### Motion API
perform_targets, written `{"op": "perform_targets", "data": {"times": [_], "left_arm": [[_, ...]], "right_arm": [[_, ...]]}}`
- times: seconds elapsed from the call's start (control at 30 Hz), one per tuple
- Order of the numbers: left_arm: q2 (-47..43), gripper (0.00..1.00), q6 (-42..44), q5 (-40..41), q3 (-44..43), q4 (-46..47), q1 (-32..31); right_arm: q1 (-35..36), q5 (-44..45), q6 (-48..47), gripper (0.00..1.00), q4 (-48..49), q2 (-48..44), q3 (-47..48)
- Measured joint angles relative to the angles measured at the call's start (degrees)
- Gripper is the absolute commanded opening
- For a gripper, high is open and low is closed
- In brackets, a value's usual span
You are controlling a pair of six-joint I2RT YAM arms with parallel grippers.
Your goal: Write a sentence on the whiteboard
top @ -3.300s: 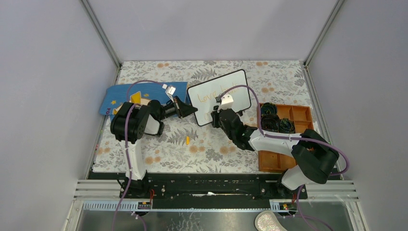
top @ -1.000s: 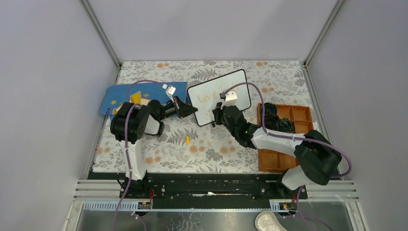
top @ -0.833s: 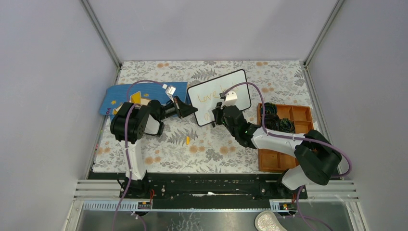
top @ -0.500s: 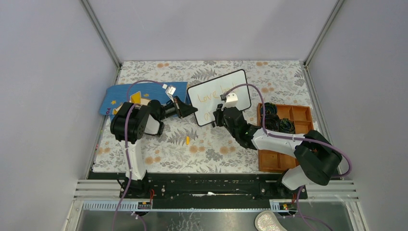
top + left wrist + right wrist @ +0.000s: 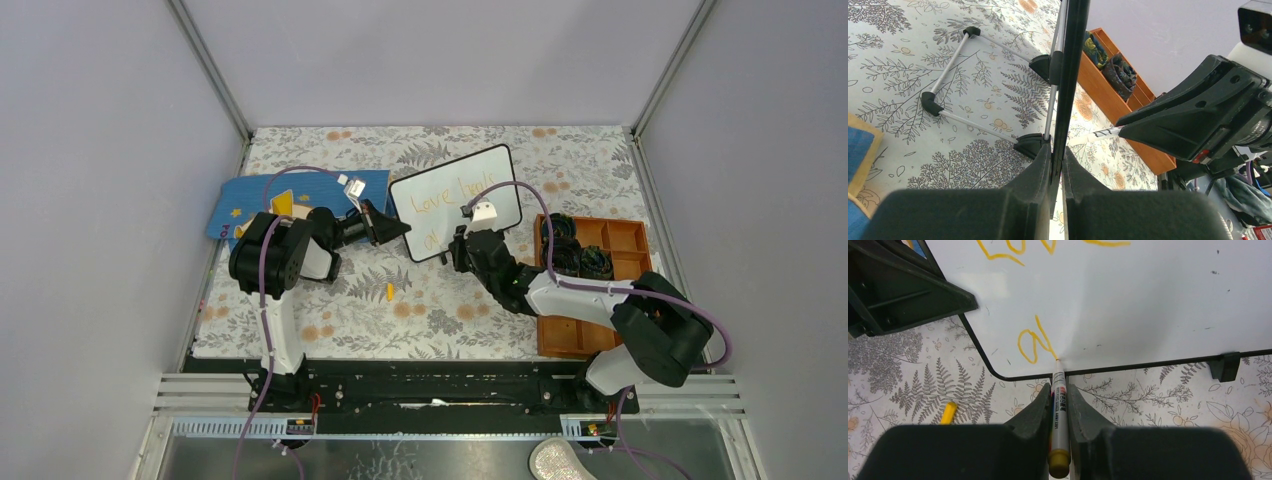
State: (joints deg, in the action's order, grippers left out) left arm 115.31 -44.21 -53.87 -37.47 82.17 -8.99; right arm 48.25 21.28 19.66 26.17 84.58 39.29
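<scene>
The whiteboard (image 5: 456,200) stands tilted on its black feet at mid table. The yellow sentence (image 5: 452,192) reads about "Love heals" on the top line, with a first letter (image 5: 1033,345) on the second line. My left gripper (image 5: 396,228) is shut on the board's left edge, seen edge-on in the left wrist view (image 5: 1056,152). My right gripper (image 5: 459,248) is shut on a white marker (image 5: 1058,410) with a yellow end. The marker tip touches the board just right of that letter, near the bottom frame.
A yellow marker cap (image 5: 389,291) lies on the floral cloth in front of the board. A wooden compartment tray (image 5: 603,318) with dark rolled items (image 5: 572,250) sits at the right. A blue mat (image 5: 250,195) lies at the left, behind my left arm.
My right gripper has moved with the marker toward the near side and slightly right, down to the board's second line, uncovering the top line. The left arm and board have stayed still.
</scene>
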Motion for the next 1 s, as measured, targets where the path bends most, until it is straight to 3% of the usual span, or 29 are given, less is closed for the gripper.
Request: {"op": "perform_targets", "data": {"times": [0.53, 1.0], "left_arm": [[-0.3, 0.00, 0.1, 0.0, 0.0, -0.4, -0.1], [-0.3, 0.00, 0.1, 0.0, 0.0, -0.4, -0.1]], "right_arm": [[-0.2, 0.7, -0.1, 0.00, -2.0, -6.2, -0.8], [-2.3, 0.0, -0.3, 0.00, -0.9, -3.8, 3.5]]}}
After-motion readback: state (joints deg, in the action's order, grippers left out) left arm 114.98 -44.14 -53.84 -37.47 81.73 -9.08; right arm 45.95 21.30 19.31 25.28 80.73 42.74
